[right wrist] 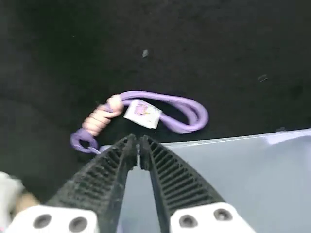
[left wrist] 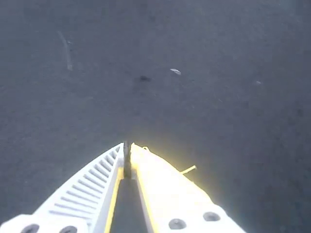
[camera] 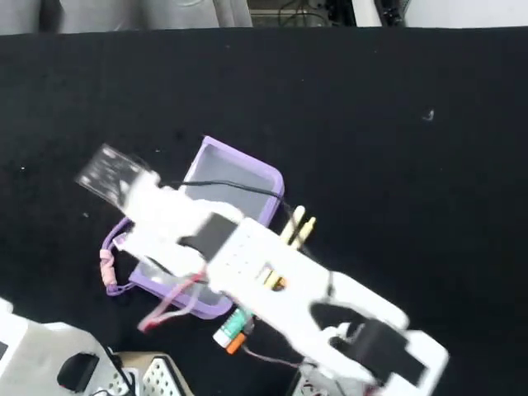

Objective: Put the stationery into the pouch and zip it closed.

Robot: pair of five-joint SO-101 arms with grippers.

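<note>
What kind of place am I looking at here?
Probably a robotics lab or hobby workbench: a white robot arm hangs over a purple pouch on a black-covered table, with cables behind.

Far side: the black table (camera: 388, 107) lay wide open, with lots of room to pass.
Middle: the right arm (camera: 272, 268) lay across the pouch (camera: 247, 172) and blocked the way down from above.
Beside the pouch: two yellow sticks (camera: 299, 223) poked out by the arm, and the purple strap (right wrist: 187, 114) lay looped on the other side.
Near edge: a small green and orange thing (camera: 233, 332) sat just by the arm.
Left gripper (left wrist: 128, 146): open table lay in front.
</note>
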